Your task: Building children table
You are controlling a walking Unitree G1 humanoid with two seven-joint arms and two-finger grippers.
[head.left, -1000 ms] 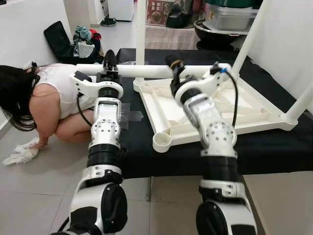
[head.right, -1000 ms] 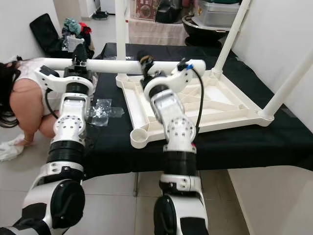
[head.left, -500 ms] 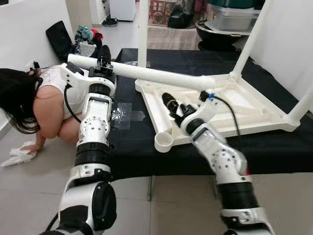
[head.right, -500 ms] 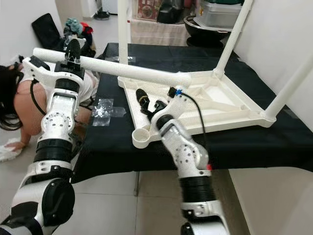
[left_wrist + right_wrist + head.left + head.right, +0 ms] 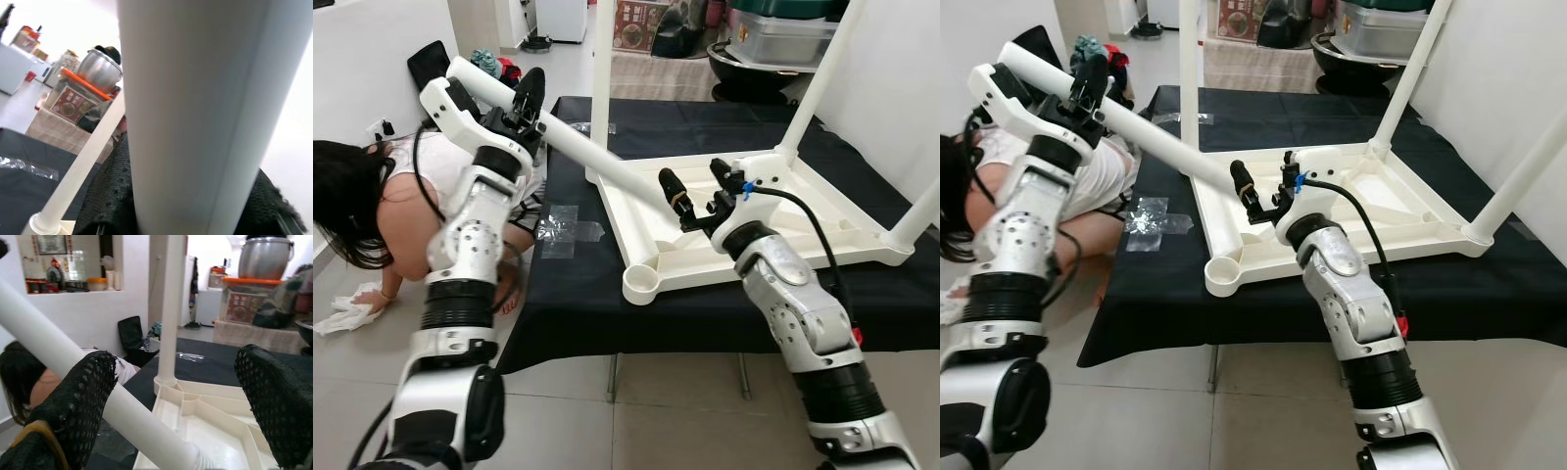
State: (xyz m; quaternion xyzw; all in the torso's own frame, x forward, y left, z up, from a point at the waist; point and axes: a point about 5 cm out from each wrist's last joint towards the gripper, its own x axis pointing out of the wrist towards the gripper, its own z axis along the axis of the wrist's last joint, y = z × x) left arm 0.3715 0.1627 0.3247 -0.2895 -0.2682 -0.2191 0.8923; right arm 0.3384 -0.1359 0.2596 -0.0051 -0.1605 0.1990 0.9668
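The left gripper [image 5: 527, 101] clamps the loose white table leg [image 5: 570, 147], which slants from high at the robot's left down onto the upturned tabletop [image 5: 803, 220]. The right gripper [image 5: 697, 193] hangs open just beside the leg's lower end.

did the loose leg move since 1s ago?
Yes. The leg, level above the tabletop before, now slopes: the left pincer raised its end, the other end dropped beside the open right pincer.

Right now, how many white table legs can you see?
4: three stand upright on the upturned tabletop, back left, back right, front right. The fourth slants, held by the left gripper.
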